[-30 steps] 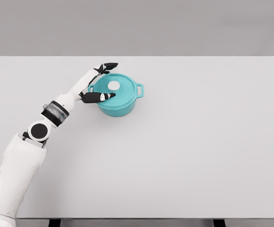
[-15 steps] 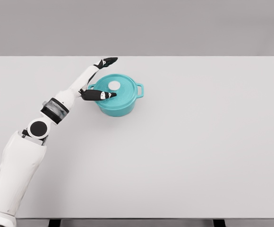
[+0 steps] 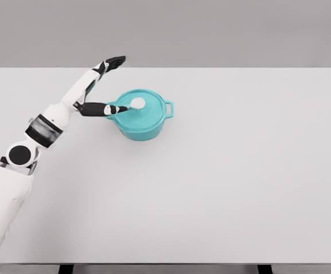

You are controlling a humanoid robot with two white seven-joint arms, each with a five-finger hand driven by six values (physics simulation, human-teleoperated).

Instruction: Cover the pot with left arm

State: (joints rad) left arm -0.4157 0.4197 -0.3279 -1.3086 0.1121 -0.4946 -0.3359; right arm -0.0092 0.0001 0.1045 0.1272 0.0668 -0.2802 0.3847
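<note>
Grey wall and a broad white bench [image 3: 239,188] frame your view. At the far left, your left arm slants up from the lower corner, and it has swung leftward and back in the last second: the left hand [image 3: 100,88] that was wrapped close around the pot's left side now stands off it. Its fingers [image 3: 115,60] are spread and hold nothing, the upper ones pointing up and away past the bench's far edge, while the dark thumb [image 3: 105,109] reaches right, its tip just at the lid's white knob. Right of the fingers sits the teal pot [image 3: 144,127], with its lid [image 3: 138,107] already seated flat and the white knob [image 3: 137,103] on top. Judged from this, the covering looks done and you are retreating.
</note>
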